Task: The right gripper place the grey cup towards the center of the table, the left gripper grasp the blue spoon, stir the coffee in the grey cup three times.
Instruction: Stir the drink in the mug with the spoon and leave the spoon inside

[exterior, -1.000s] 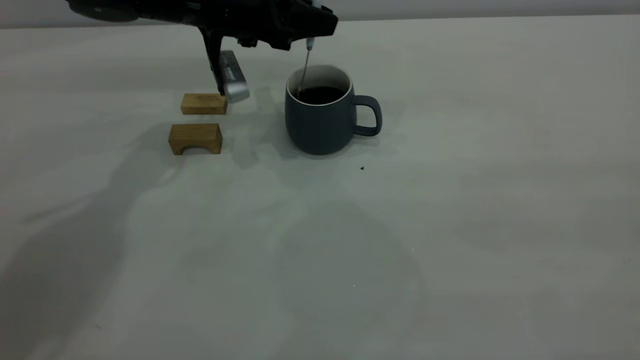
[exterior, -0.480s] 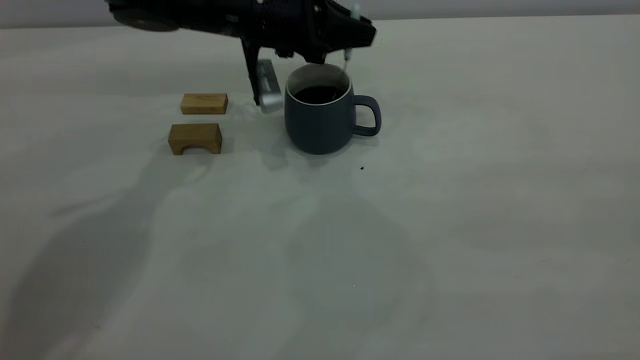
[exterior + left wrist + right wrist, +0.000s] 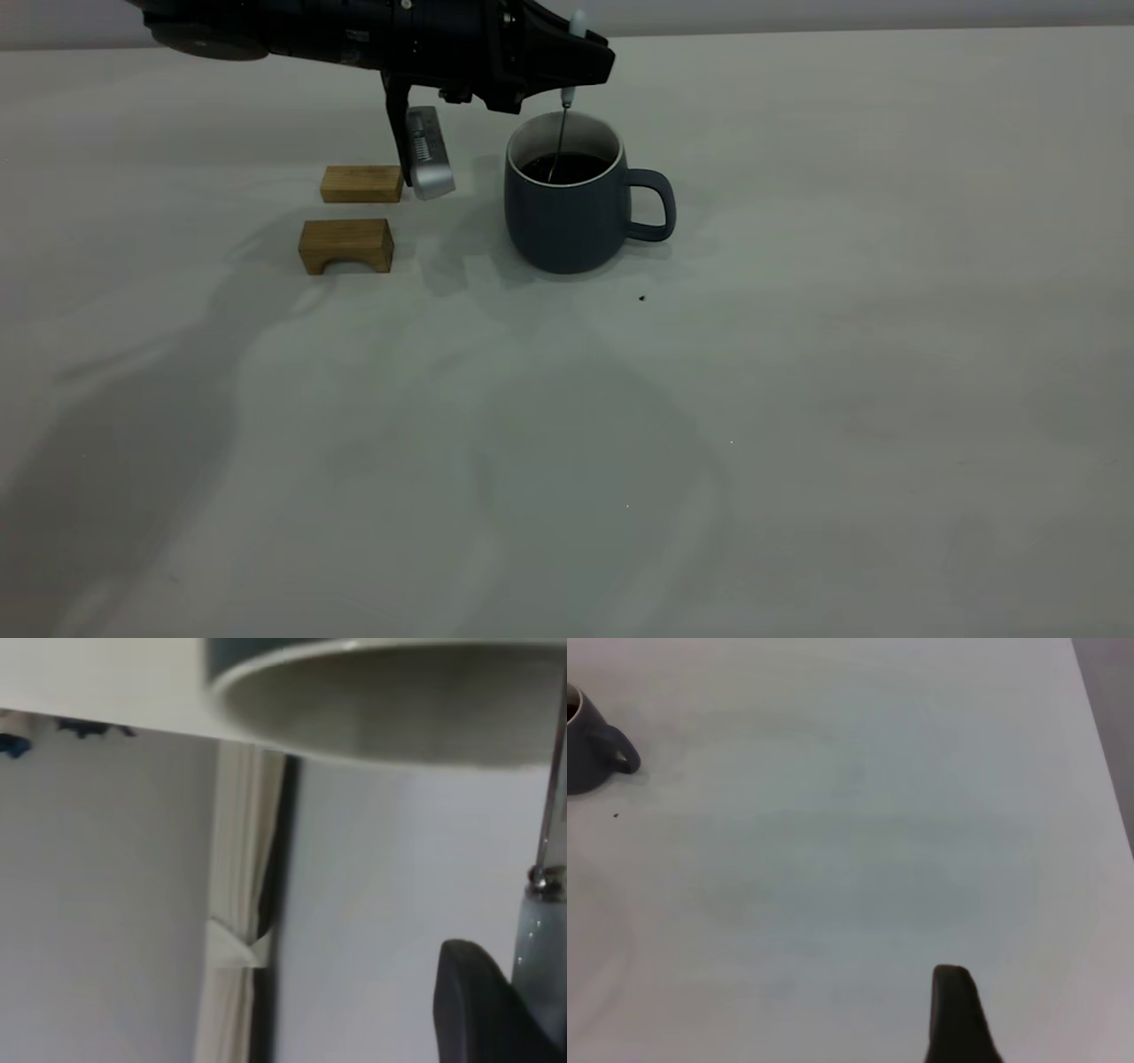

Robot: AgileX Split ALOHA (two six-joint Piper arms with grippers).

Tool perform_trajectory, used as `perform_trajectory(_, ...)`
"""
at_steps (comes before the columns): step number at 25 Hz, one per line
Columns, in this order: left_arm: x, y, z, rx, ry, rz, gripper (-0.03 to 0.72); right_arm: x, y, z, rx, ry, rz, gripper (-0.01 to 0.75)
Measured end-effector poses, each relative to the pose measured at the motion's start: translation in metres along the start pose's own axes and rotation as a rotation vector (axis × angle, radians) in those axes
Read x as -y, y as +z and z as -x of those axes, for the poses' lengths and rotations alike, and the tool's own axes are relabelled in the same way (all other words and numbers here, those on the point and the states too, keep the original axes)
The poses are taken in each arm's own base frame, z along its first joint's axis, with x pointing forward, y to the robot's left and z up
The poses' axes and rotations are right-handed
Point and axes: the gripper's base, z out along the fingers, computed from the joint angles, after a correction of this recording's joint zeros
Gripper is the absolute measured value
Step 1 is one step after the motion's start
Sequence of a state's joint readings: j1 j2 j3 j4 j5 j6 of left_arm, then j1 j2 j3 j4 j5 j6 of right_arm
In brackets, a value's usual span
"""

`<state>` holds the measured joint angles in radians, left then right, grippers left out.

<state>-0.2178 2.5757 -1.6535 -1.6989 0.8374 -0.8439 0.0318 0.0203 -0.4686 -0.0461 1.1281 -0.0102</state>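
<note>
Nearest me, I see a broad bare stretch of tabletop (image 3: 797,425), with a tiny dark speck (image 3: 641,299) lying at about 5 o'clock of the grey cup (image 3: 567,213). The cup stands upright towards the middle of the tabletop, its loop handle pointing to 3 o'clock and dark coffee (image 3: 567,167) inside it. At 9 o'clock of the cup, well apart from it, I note two tan wooden blocks: an arched one (image 3: 346,245) nearer, a flat one (image 3: 361,183) just behind it. Farther back, the left gripper (image 3: 567,75) hangs over the cup's rim with its fingers closed on the blue spoon (image 3: 561,133); the pale handle sits in the grasp, and the thin metal neck drops almost vertically into the coffee. Its silver wrist camera hangs down between the flat block and the cup. The right gripper (image 3: 957,1014) shows only in its own wrist view, far from the cup over bare tabletop; whether its fingers are open or closed I cannot tell.
</note>
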Motion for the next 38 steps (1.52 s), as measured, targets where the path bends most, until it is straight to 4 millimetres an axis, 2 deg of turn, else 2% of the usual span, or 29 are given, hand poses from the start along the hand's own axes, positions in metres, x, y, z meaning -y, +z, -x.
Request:
perform_trajectory(4, -0.002, 0.006, -0.002, 0.0, -0.007, -0.017, 0.133, 0.0, 0.0, 0.0, 0.0, 0.0, 0.0, 0.511)
perform_trajectory(9, -0.015, 0.02, -0.007, 0.0, 0.006, 0.021, 0.132, 0.0, 0.0, 0.0, 0.0, 0.0, 0.0, 0.511)
perform_trajectory(12, -0.021, 0.022, -0.009, -0.014, 0.022, 0.076, 0.132, 0.0, 0.0, 0.0, 0.0, 0.0, 0.0, 0.511)
perform_trajectory(15, -0.023, 0.015, -0.006, -0.009, 0.037, 0.144, 0.132, 0.0, 0.0, 0.0, 0.0, 0.0, 0.0, 0.511)
perform_trajectory(18, -0.016, 0.001, 0.001, 0.012, 0.022, 0.162, 0.131, 0.0, 0.0, 0.0, 0.0, 0.0, 0.0, 0.511)
perform_trajectory(21, -0.004, -0.011, 0.006, 0.018, 0.001, 0.118, 0.131, 0.0, 0.0, 0.0, 0.0, 0.0, 0.0, 0.511)
perform_trajectory(24, 0.005, -0.014, 0.005, 0.002, -0.019, 0.04, 0.131, 0.0, 0.0, 0.0, 0.0, 0.0, 0.0, 0.511)
perform_trajectory(28, 0.007, -0.006, 0.001, -0.011, 0.003, -0.031, 0.131, 0.0, 0.0, 0.0, 0.0, 0.0, 0.0, 0.511)
perform_trajectory(34, -0.015, 0.024, 0.002, 0.006, 0.017, 0.029, 0.131, 0.0, 0.0, 0.0, 0.0, 0.0, 0.0, 0.511)
perform_trajectory(38, -0.024, 0.03, 0.003, 0.001, 0.026, 0.078, 0.131, 0.0, 0.0, 0.0, 0.0, 0.0, 0.0, 0.511)
